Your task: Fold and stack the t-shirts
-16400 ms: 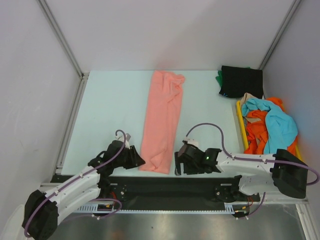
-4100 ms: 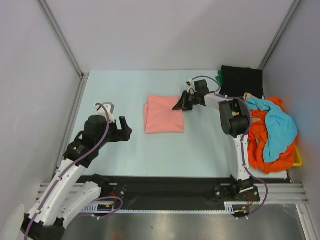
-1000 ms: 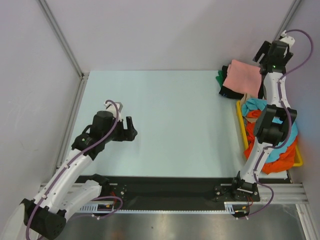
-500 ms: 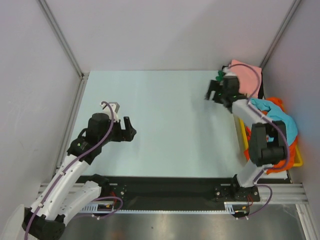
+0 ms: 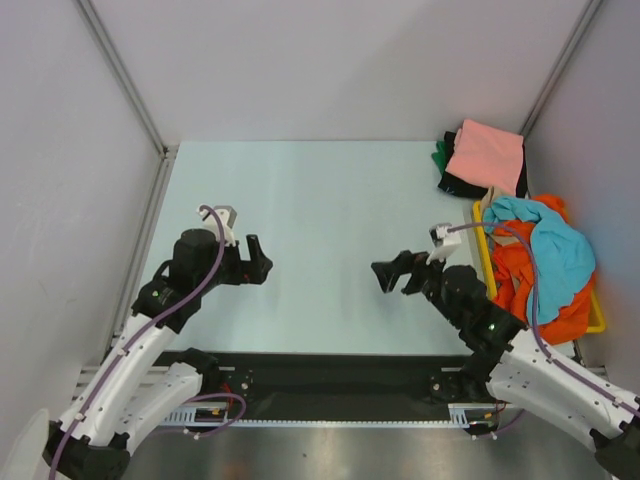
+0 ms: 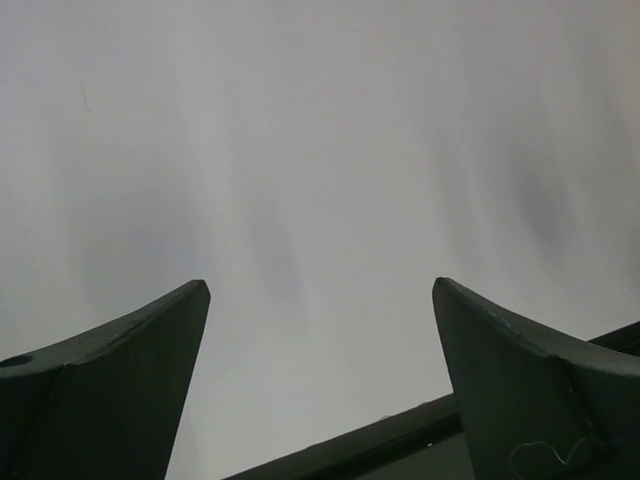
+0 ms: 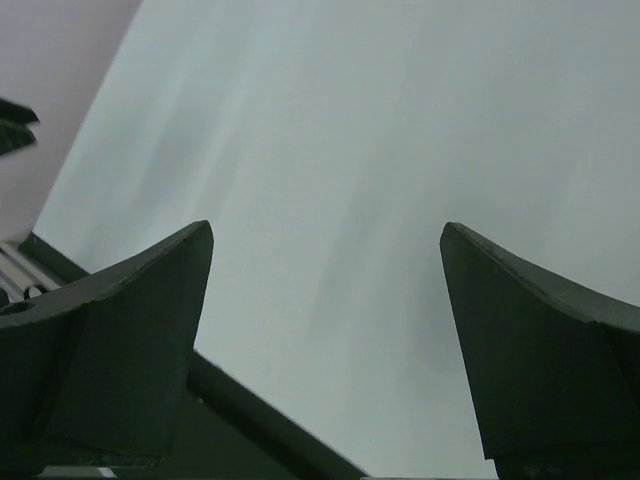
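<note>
Away from salmon t-shirt, right hand withdrawn

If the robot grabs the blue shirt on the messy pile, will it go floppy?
Probably floppy: the turquoise shirt lies crumpled, draped over the orange shirt, so it would likely hang limp. It looks thin, so probably light. It might tug the orange shirt along, since they overlap.
</note>
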